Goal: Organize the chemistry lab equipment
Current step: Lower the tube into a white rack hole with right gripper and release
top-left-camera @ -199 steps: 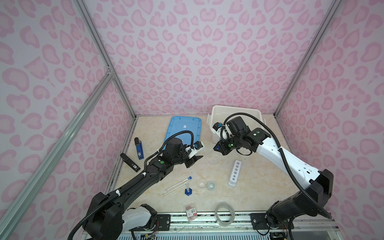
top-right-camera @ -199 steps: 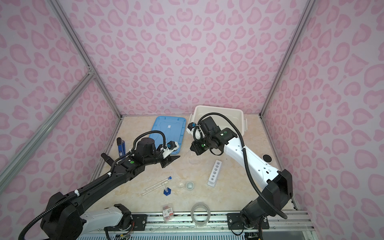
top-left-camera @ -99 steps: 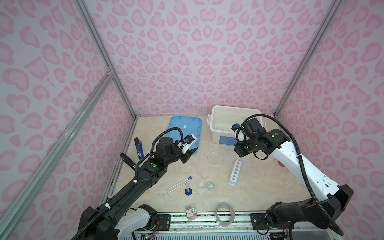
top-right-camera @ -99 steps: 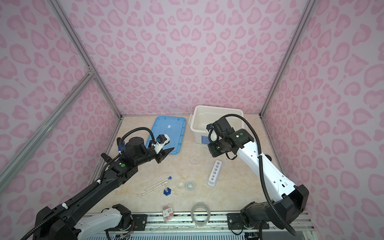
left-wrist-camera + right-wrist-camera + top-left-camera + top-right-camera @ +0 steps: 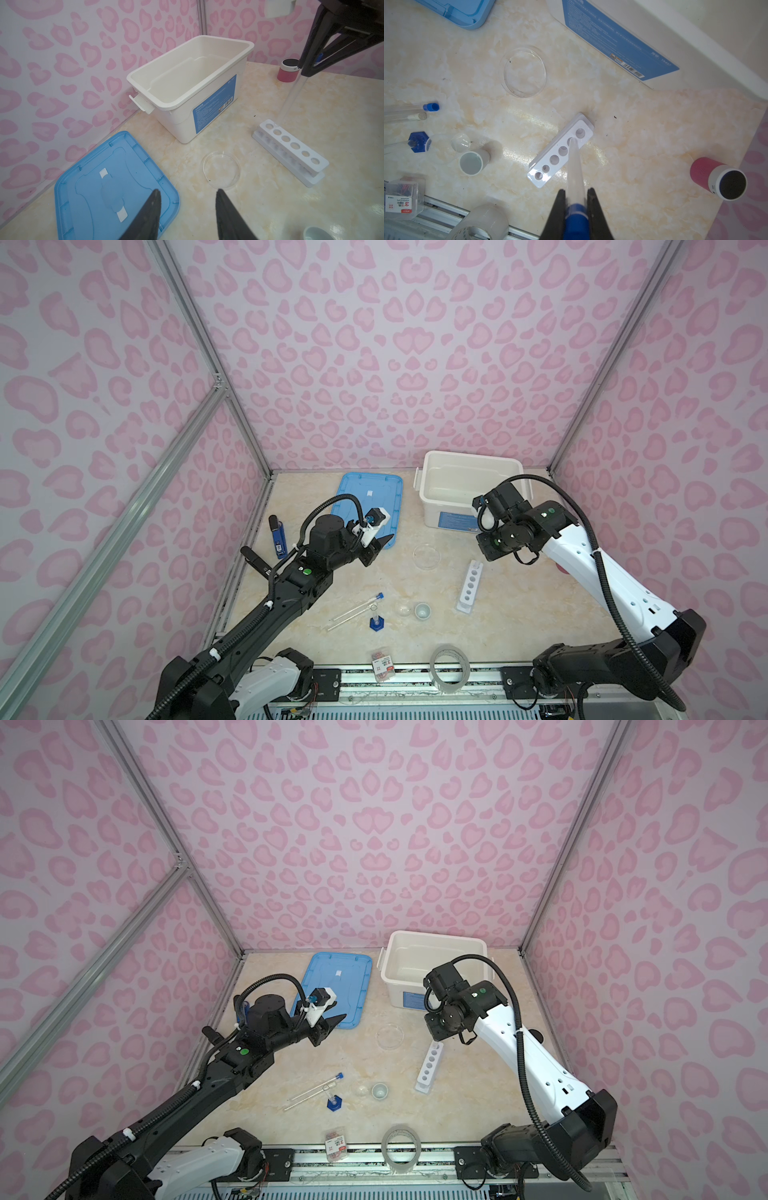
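Marbled beige desk, pink-patterned walls. The right gripper is clenched on a thin clear blue-capped test tube just under its cap. The tube's tip is at the second hole of the white six-hole plastic rack below. I would square the tube upright over that hole, then lower it slowly. The left gripper, released and empty, hovers well apart.

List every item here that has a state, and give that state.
left hand, open, empty
right hand, shut on test tube
test tube, capped, tip at a rack hole
rack, other holes empty
bin, open, empty
lid, off, flat on table
petri dish, empty
white cup, upright, empty
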